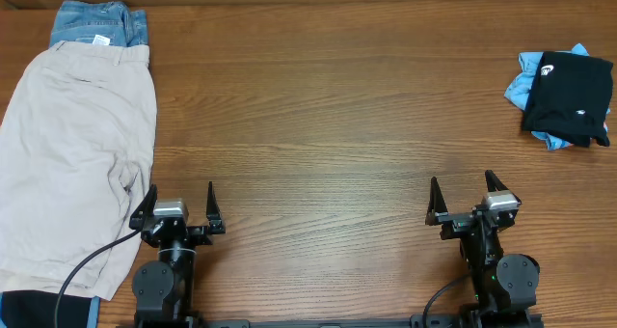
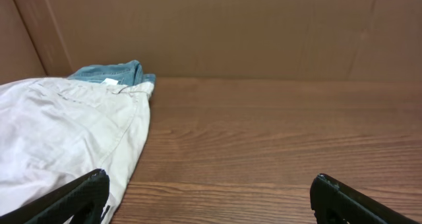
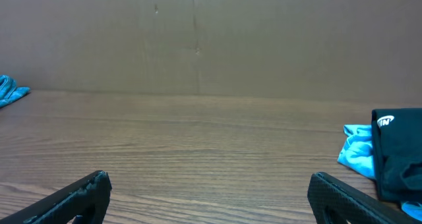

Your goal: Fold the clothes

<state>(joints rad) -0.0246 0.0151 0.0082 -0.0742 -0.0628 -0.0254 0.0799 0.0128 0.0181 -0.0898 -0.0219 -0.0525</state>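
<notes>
Clothes (image 1: 77, 125) lie in two groups at the far sides of the table (image 1: 328, 106). On the left, the beige shorts (image 1: 67, 193) are spread flat and cover most of the blue denim (image 1: 96, 24), probably a pile that waits for folding. The left gripper (image 1: 181, 188) stands just beside the shorts' edge, its jaws wide apart and holding nothing. The right gripper (image 1: 461, 179) is also spread wide and empty. At the far right, well apart from it, the black T-shirt (image 1: 574, 96) sits folded on the light-blue tee (image 1: 519, 89), which looks like a finished stack.
</notes>
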